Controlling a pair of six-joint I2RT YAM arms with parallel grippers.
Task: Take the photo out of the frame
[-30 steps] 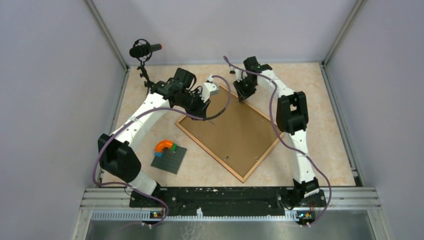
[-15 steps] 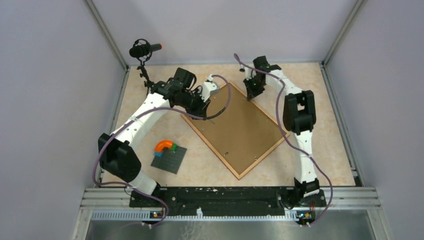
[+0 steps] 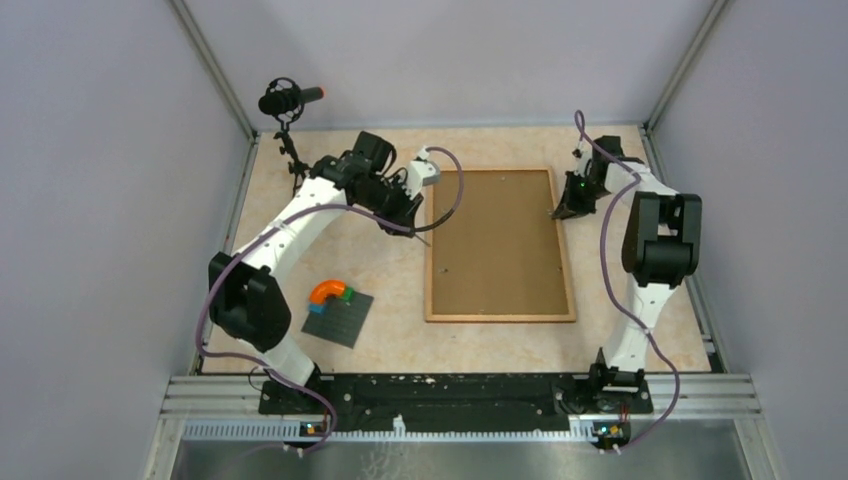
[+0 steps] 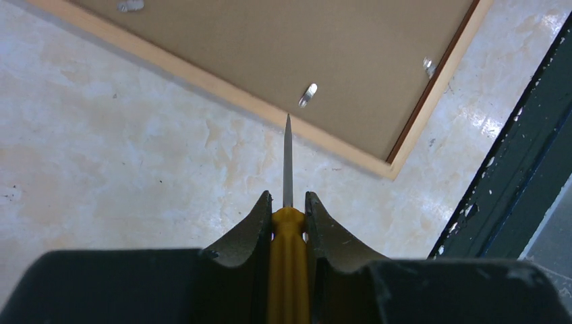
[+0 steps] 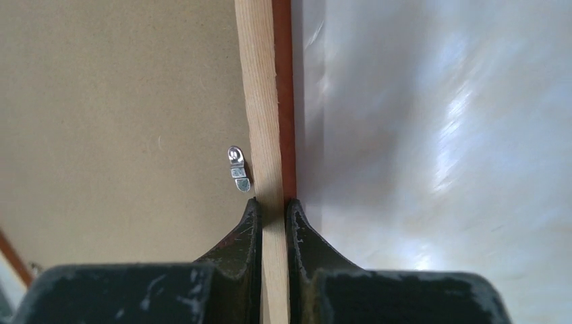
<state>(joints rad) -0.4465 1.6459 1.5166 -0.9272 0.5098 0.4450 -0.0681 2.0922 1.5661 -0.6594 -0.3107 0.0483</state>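
The frame [image 3: 500, 245] lies face down on the table, its brown fibreboard back up and its long sides running near to far. The photo is hidden. My right gripper [image 3: 562, 212] is shut on the frame's right border [image 5: 264, 135], beside a small metal clip [image 5: 237, 169]. My left gripper [image 3: 408, 205] is shut on a yellow-handled screwdriver [image 4: 289, 270]. Its metal tip [image 4: 288, 125] points at the frame's left border, just short of another clip [image 4: 307, 94]. A further clip [image 4: 427, 65] sits by the frame's end border.
A small grey studded baseplate [image 3: 339, 318] with an orange arch and coloured bricks [image 3: 330, 292] lies at the near left. A black microphone on a stand [image 3: 288, 100] is at the far left corner. Dark metal rails [image 3: 450, 385] edge the table's near side.
My right gripper swung the frame's far end to the right, turning the frame from diagonal to square with the table. My left gripper stayed near the frame's left side with the screwdriver.
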